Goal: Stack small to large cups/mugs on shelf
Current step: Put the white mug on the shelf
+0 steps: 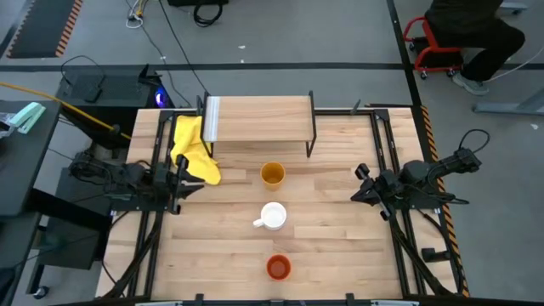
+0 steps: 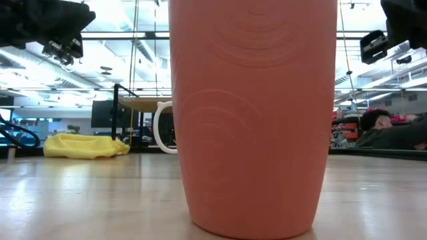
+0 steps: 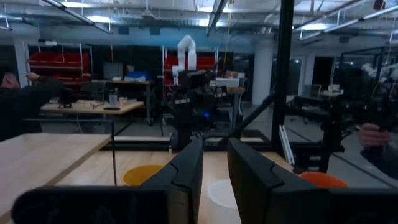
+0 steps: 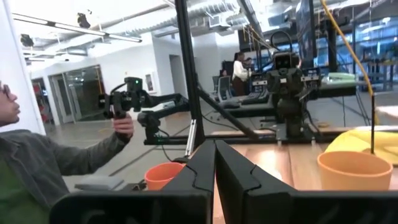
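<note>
Three cups are standing upright, mouths up, in a loose line running away from the shelf [image 1: 257,118] toward the desk's near edge, each well apart from the next. The yellow-orange cup [image 1: 272,175] is sitting nearest the shelf, just in front of its front legs. The white mug [image 1: 274,216] is resting in the middle, its handle pointing toward the left arm's side. The orange-red cup [image 1: 279,268] is standing closest to the near edge, filling most of the low view with faint curved ridges on its wall. The shelf, a light wooden plank on thin black legs, is standing at the far side with nothing on top.
</note>
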